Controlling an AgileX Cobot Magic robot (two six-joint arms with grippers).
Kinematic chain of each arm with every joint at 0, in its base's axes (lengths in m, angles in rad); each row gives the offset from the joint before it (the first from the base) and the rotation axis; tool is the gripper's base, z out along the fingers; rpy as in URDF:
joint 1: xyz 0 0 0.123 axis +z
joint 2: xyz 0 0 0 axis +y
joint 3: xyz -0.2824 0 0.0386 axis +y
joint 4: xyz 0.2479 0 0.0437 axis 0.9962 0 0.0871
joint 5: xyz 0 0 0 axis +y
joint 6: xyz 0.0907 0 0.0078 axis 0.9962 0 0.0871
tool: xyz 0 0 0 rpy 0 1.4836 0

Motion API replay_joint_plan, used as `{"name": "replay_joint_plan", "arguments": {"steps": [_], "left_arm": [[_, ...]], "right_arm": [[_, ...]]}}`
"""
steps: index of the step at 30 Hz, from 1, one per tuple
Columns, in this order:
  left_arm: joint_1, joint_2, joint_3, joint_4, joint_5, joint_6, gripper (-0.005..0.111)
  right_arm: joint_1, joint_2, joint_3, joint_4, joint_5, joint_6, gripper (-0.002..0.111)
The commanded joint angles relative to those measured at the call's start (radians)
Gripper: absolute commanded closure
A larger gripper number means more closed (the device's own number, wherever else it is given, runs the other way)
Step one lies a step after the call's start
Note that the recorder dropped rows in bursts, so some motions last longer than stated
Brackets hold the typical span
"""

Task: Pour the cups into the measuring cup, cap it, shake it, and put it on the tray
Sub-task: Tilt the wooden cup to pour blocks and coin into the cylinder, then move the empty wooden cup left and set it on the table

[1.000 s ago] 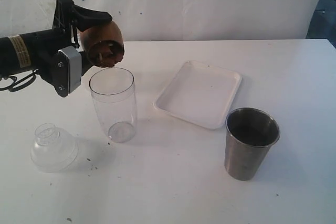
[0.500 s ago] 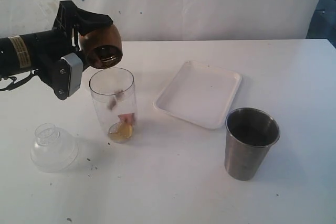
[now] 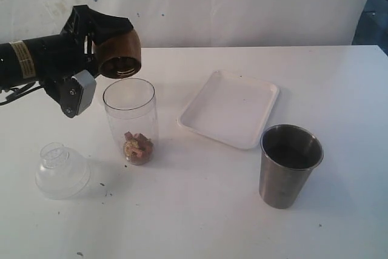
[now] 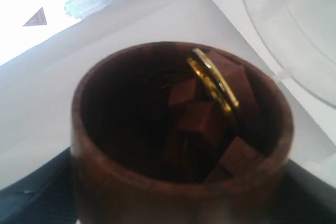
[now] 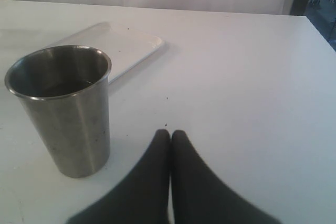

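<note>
My left gripper (image 3: 97, 53) is shut on the brown wooden cup (image 3: 119, 53), which is tipped mouth-down just above the rim of the clear measuring cup (image 3: 130, 119). Brown and pinkish pieces (image 3: 138, 145) lie at the measuring cup's bottom. In the left wrist view the wooden cup (image 4: 178, 192) still holds a few brown cubes (image 4: 197, 121) and a gold ring (image 4: 212, 80). The steel tumbler (image 3: 290, 165) stands at the front right, beside the white tray (image 3: 230, 107). My right gripper (image 5: 170, 135) is shut and empty, low over the table next to the tumbler (image 5: 65, 114).
A clear domed lid (image 3: 60, 170) rests on the table at the front left of the measuring cup. The tray (image 5: 121, 45) lies behind the tumbler. Small dark specks dot the white table near the lid.
The wooden cup has tipped further over. Pieces fell from it into the measuring cup, which was empty a second ago. The right arm has not moved.
</note>
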Motion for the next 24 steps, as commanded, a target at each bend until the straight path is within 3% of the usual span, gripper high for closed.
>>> {"name": "replay_joint_plan", "arguments": {"steps": [1,5,24], "left_arm": [[-0.001,-0.008,-0.008,-0.017,-0.073,0.024,0.107],[-0.001,-0.008,-0.008,-0.017,-0.119,0.043,0.107],[-0.001,-0.008,-0.008,-0.025,-0.08,0.095,0.107]], "right_arm": [[-0.004,-0.005,0.004,-0.002,-0.004,0.004,0.108],[-0.004,-0.005,0.004,-0.002,-0.004,0.004,0.108],[-0.004,-0.005,0.004,-0.002,-0.004,0.004,0.108]]}}
